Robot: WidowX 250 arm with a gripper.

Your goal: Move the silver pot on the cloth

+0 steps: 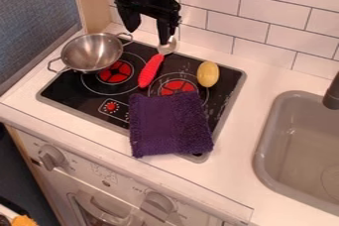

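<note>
The silver pot [91, 52], a round metal bowl with two loop handles, sits on the back left of the black stovetop, apart from the cloth. The purple cloth [169, 124] lies flat over the stove's front right part and its front edge. High at the back, my gripper [147, 28] hangs above the stove's rear edge, to the right of the pot and higher than it. Its two fingers are spread apart with nothing between them.
A spoon with a red handle [151, 71] and a yellow oval object [208, 74] lie on the stovetop [79, 99] behind the cloth. A grey sink [266, 145] is at the right, a tiled wall [258, 27] behind.
</note>
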